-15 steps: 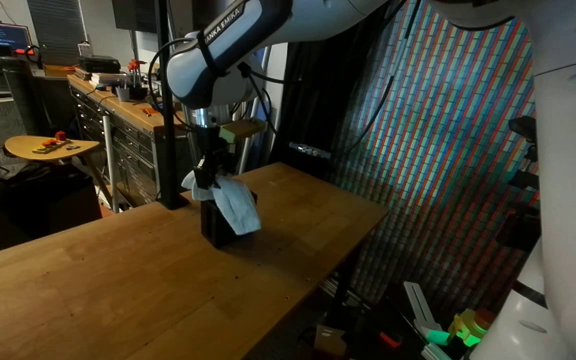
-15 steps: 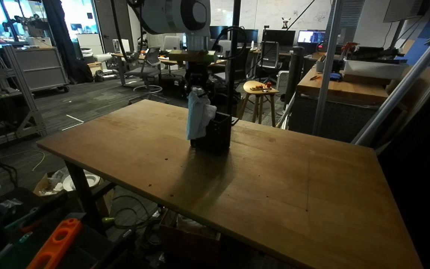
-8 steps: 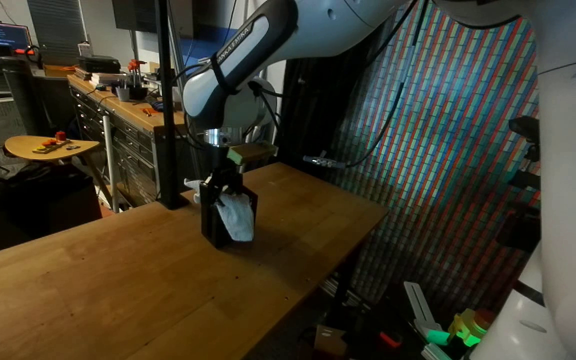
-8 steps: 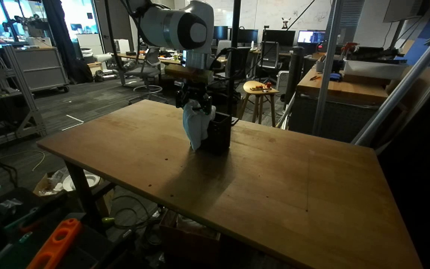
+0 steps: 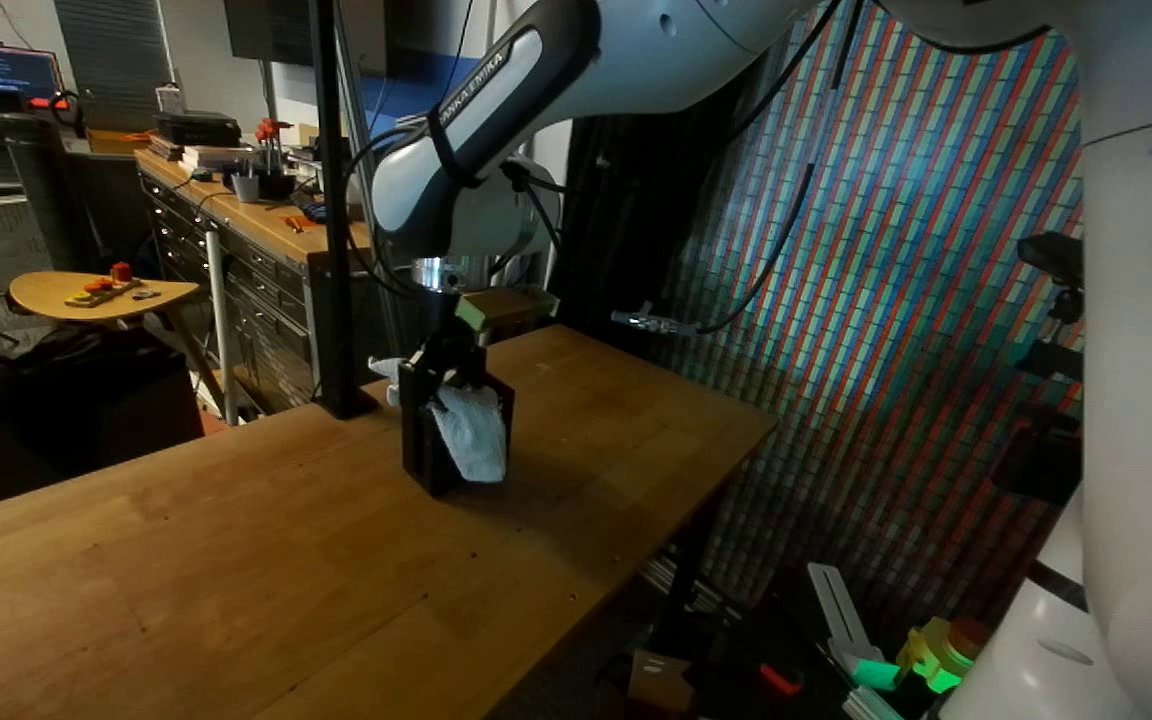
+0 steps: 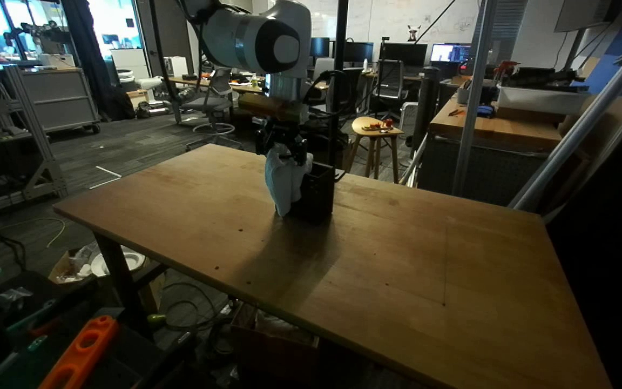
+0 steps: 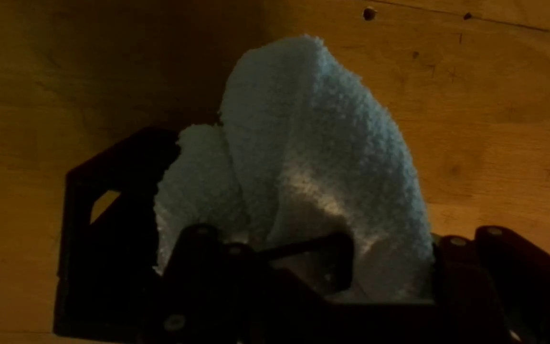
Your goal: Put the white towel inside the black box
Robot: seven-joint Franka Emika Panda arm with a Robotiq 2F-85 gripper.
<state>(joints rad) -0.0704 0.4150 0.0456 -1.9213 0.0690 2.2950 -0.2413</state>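
Observation:
The white towel point(image 5: 476, 435), pale bluish here, is bunched in my gripper point(image 5: 446, 380) at the top of the black box point(image 5: 423, 445). In the other camera angle the towel point(image 6: 281, 186) hangs down outside one wall of the box point(image 6: 319, 197), almost to the table. Another end sticks out past the far rim. In the wrist view the towel point(image 7: 332, 129) fills the middle, with the box point(image 7: 72, 239) at left. My gripper point(image 7: 351, 263) looks shut on the towel; cloth hides one fingertip. The gripper point(image 6: 286, 156) points down. The box's inside is dark.
The wooden table point(image 5: 186, 580) carries the box near its back edge. A dark upright post point(image 5: 336, 300) stands at that edge, close to the arm and box. A drawer cabinet point(image 5: 266, 265) and a small stool point(image 5: 101, 295) stand beyond the table.
Over the last second my gripper has moved down with the towel to the top of the box, and the towel's hanging end is lower. In the last half second almost nothing has moved.

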